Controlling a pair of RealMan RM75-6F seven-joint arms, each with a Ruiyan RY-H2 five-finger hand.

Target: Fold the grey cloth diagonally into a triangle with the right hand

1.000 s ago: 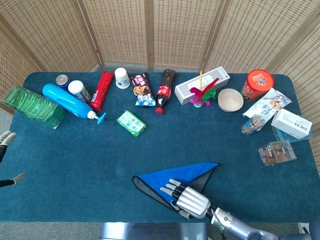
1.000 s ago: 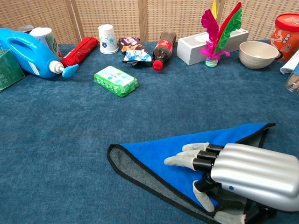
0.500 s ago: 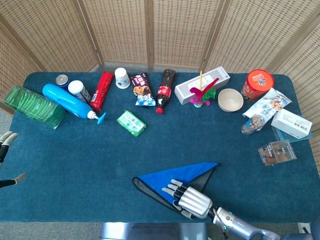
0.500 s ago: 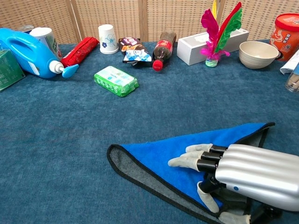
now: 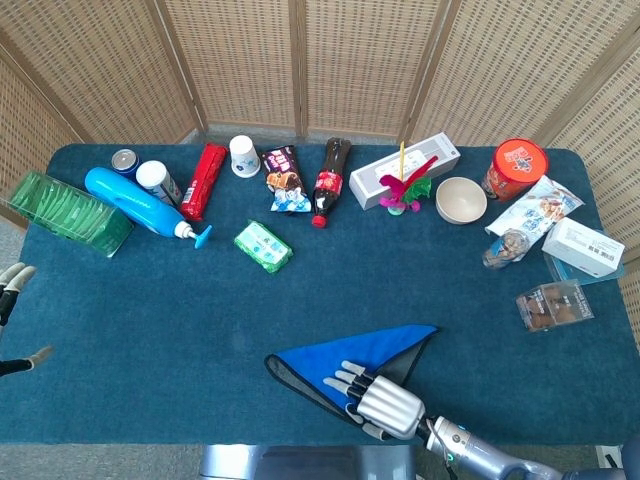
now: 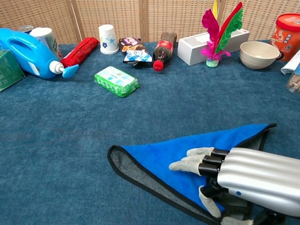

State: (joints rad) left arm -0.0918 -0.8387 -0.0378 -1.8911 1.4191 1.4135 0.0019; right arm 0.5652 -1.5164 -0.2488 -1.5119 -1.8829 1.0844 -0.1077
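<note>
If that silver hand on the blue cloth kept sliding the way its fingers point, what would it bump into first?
Probably nothing soon. The right hand rests on the folded cloth, fingers pointing up-left. Past the cloth's edge lies bare table; the green packet sits roughly that way, though whether it is exactly in line is unclear.

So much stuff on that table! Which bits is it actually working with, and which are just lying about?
In use:
cloth, folded into a triangle
right hand, fingers resting on it

Lying about:
blue bottle
paper cup
cola bottle
bowl
green pack
red tub
</note>
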